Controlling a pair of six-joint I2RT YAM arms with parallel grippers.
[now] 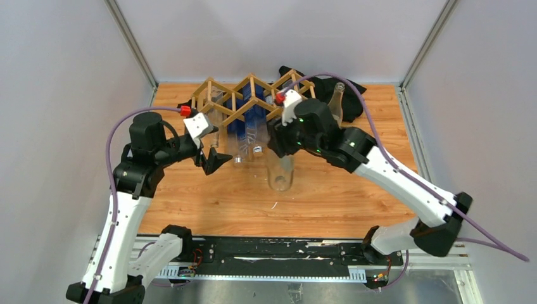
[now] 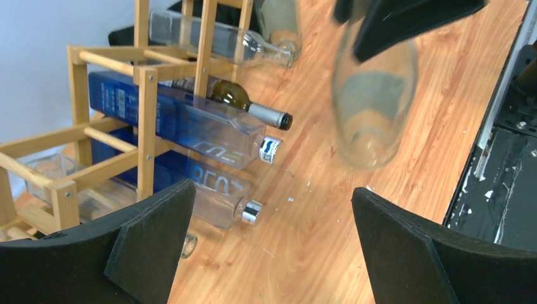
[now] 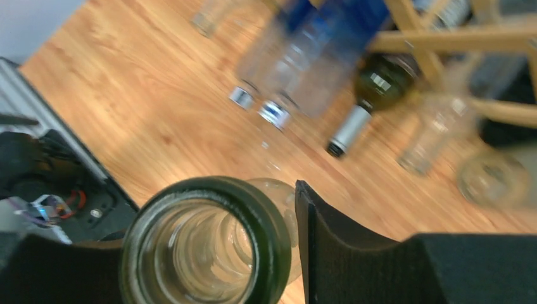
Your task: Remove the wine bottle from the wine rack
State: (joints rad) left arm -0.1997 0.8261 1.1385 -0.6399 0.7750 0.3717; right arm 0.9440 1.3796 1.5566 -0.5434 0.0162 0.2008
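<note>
My right gripper [image 1: 279, 147] is shut on the neck of a clear greenish wine bottle [image 1: 280, 177]. The bottle hangs upright in front of the wine rack [image 1: 253, 95], fully outside it, with its base at or just above the table. In the right wrist view its open mouth [image 3: 206, 244] sits against one finger [image 3: 345, 253]. In the left wrist view its body [image 2: 373, 107] shows at the upper right. My left gripper [image 1: 214, 162] is open and empty, high over the table by the rack's left front [image 2: 145, 95].
Blue bottles [image 2: 183, 120] and a dark green bottle with a silver capsule [image 2: 247, 104] lie in the rack, necks pointing toward me. A clear bottle [image 1: 337, 101] stands in front of a black cloth [image 1: 323, 85] at the back right. The arms' black base rail [image 1: 272, 256] runs along the near edge.
</note>
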